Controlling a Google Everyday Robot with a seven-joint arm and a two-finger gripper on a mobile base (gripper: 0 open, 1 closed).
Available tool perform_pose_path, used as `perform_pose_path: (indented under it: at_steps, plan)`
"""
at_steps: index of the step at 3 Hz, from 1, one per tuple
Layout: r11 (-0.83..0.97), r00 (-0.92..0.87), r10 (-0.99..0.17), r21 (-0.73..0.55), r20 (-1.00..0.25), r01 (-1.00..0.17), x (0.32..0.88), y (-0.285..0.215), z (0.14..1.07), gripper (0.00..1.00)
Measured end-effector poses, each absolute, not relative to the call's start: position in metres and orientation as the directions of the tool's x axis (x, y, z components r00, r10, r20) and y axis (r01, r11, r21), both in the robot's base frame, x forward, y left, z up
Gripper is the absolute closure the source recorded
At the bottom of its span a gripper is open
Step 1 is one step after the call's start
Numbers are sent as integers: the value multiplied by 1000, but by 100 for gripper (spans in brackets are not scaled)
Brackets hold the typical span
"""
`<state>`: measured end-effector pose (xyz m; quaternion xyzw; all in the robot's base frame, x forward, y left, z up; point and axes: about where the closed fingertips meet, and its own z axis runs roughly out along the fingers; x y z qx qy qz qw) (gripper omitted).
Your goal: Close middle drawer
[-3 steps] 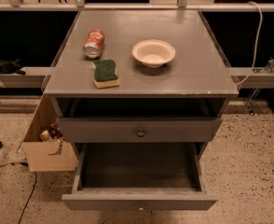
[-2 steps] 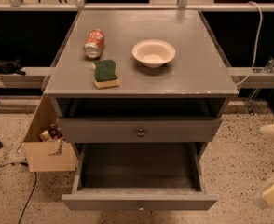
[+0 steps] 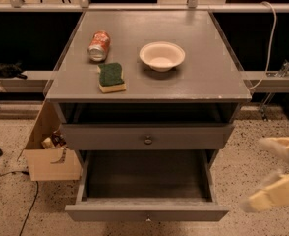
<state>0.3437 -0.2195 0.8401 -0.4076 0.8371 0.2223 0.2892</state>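
The middle drawer (image 3: 147, 182) stands pulled out, well left of the hand (image 3: 281, 171), whose fingers are spread apart, holding and touching nothing.

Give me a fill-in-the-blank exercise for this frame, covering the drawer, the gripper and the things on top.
1. The middle drawer, the one with the tiny knob, stands ____ (open or shut).
2. The gripper hovers at the ____ edge of the view, clear of the drawer.
3. On the cabinet top, beside the soda can and green sponge, sits a white ____.
4. The soda can lies on its ____.

Missing words: shut; right; bowl; side.
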Motion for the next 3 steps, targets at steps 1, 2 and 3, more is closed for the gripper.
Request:
perform_pose_path:
  at_steps: [1,2,3]
  plan:
    - [632,-535,-462,160,-707,-758,371,-196,806,0]
    - [632,-535,-462,160,-707,-758,371,-196,806,0]
    - [636,-554,-431,196,-713,-747,371,-190,794,0]
